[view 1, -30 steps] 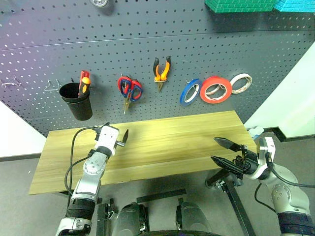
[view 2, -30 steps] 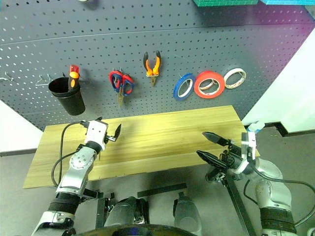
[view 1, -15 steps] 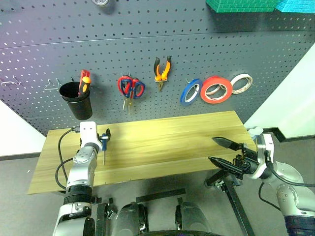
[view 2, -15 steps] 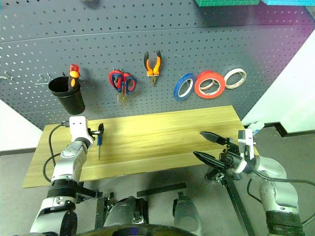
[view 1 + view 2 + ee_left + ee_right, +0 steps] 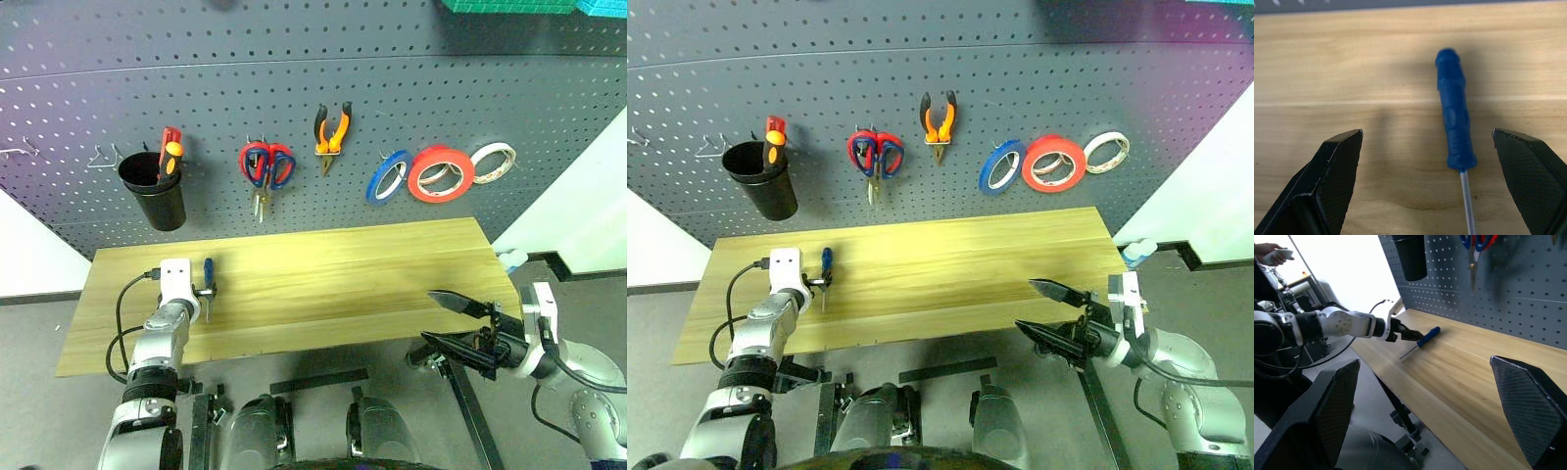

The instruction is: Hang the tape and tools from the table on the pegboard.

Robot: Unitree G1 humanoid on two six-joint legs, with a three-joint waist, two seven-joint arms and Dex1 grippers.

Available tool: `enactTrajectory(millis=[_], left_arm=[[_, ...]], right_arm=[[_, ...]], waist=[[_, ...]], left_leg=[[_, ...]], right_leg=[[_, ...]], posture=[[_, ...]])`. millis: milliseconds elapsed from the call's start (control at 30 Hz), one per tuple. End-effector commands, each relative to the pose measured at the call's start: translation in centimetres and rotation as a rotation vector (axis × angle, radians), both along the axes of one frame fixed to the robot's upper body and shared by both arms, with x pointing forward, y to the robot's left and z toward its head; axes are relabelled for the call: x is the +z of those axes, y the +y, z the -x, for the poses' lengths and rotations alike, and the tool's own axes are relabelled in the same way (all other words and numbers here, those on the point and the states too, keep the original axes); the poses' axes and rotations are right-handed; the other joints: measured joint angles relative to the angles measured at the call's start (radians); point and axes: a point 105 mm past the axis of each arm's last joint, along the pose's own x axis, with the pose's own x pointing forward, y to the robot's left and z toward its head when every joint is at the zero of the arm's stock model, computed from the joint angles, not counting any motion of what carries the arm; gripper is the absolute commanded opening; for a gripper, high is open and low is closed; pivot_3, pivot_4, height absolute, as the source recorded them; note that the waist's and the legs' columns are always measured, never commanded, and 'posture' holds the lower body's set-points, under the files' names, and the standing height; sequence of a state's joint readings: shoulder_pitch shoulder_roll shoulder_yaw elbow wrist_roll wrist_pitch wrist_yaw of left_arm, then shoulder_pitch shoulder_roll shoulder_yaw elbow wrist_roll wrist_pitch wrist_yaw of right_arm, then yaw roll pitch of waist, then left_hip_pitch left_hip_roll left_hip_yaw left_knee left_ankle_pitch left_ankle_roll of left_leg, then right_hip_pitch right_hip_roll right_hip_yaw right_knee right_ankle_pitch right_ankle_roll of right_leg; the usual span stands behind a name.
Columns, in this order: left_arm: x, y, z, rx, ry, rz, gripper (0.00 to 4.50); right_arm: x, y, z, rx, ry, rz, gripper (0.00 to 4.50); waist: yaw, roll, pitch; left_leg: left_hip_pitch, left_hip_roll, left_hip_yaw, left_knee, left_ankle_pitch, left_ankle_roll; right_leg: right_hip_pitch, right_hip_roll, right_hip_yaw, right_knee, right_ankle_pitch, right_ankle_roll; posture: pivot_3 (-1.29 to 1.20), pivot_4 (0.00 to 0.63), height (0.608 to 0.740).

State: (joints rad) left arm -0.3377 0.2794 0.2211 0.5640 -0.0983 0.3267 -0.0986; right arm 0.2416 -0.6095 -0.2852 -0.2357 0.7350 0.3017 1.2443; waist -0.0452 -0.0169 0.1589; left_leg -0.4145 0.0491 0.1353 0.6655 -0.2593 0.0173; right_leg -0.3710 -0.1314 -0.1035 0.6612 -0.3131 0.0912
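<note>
A slim blue-handled screwdriver (image 5: 1454, 122) lies flat on the light wooden table (image 5: 343, 274) near its left end. My left gripper (image 5: 1427, 134) is open and low over it, with the handle between its fingers and nearer one of them. On the pegboard (image 5: 294, 78) hang orange-and-black pliers (image 5: 330, 132), red- and blue-handled scissors (image 5: 265, 166) and the orange-red tape (image 5: 441, 173). Open and empty, my right gripper (image 5: 439, 319) hovers off the table's front right corner.
A black cup (image 5: 152, 191) holding a red-and-yellow screwdriver (image 5: 168, 157) hangs at the board's left. A blue tape ring (image 5: 389, 176) and a pale ring (image 5: 492, 164) flank the orange-red roll. A person's hand (image 5: 1273, 252) shows far off beyond the table's left end.
My left gripper has swung left and dropped toward the table, tilting down to straddle the blue screwdriver. The right gripper has drawn back a little. The head view has tipped downward.
</note>
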Motion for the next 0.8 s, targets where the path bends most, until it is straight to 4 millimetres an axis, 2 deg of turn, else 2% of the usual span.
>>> enactTrajectory(millis=[33, 267, 300, 367, 533, 700, 800], left_arm=[[0.9, 0.0, -1.0, -0.02, -0.02, -0.005, 4.44], [-0.1, 0.3, -1.1, -0.027, 0.04, -0.068, 4.44], [-0.3, 0.2, -1.1, -0.03, 0.052, -0.051, 4.27], [-0.7, 0.1, -0.9, -0.024, 0.071, -0.043, 3.87], [-1.5, 0.1, -0.5, 0.013, 0.126, -0.027, 2.17], [-1.1, -0.4, -0.8, -0.006, 0.11, -0.029, 0.53], [-1.1, -0.4, -0.8, -0.011, 0.107, -0.029, 0.53]], right_arm=[[1.1, -0.3, 0.4, 0.003, -0.034, 0.002, 4.5], [1.0, -0.6, 0.8, -0.01, -0.017, 0.013, 4.5], [0.9, -0.6, 0.8, -0.013, -0.013, 0.012, 4.5], [0.8, -0.6, 1.0, -0.016, -0.008, 0.014, 4.5], [0.7, -0.6, 1.3, -0.015, -0.008, 0.03, 4.5], [0.0, -1.4, 1.3, 0.002, -0.017, 0.114, 4.5], [-0.1, -1.6, 0.9, -0.002, -0.022, 0.116, 4.5]], waist=[[0.001, 0.0, 0.005], [-0.003, 0.001, 0.027], [-0.002, 0.001, 0.032], [-0.002, 0.003, 0.035], [-0.001, 0.003, 0.036], [-0.004, 0.006, 0.041], [-0.003, 0.006, 0.042]], left_leg=[[0.0, 0.0, 0.0, 0.0, 0.0, 0.0], [-0.002, 0.0, 0.0, -0.003, 0.0, 0.002], [-0.002, 0.0, 0.0, -0.004, 0.0, 0.002], [-0.003, 0.0, 0.0, -0.004, 0.0, 0.003], [-0.004, 0.0, 0.0, -0.005, 0.0, 0.004], [-0.004, 0.0, 0.0, -0.005, -0.002, 0.002], [-0.004, 0.0, 0.0, -0.006, -0.002, 0.002]], right_leg=[[0.0, 0.0, 0.0, 0.0, 0.0, 0.0], [-0.001, -0.001, 0.0, -0.004, 0.0, 0.0], [-0.001, -0.001, 0.0, -0.005, 0.0, 0.0], [-0.002, -0.001, 0.0, -0.006, 0.0, 0.0], [-0.001, -0.001, -0.001, -0.009, 0.0, 0.0], [-0.001, -0.001, -0.001, -0.01, 0.0, 0.0], [-0.001, -0.001, -0.001, -0.01, 0.0, 0.0]], posture=[[-0.18, 0.201, 0.74], [-0.19, 0.224, 0.74], [-0.2, 0.228, 0.74], [-0.19, 0.23, 0.74], [-0.2, 0.234, 0.74], [-0.2, 0.235, 0.74], [-0.19, 0.229, 0.74]])
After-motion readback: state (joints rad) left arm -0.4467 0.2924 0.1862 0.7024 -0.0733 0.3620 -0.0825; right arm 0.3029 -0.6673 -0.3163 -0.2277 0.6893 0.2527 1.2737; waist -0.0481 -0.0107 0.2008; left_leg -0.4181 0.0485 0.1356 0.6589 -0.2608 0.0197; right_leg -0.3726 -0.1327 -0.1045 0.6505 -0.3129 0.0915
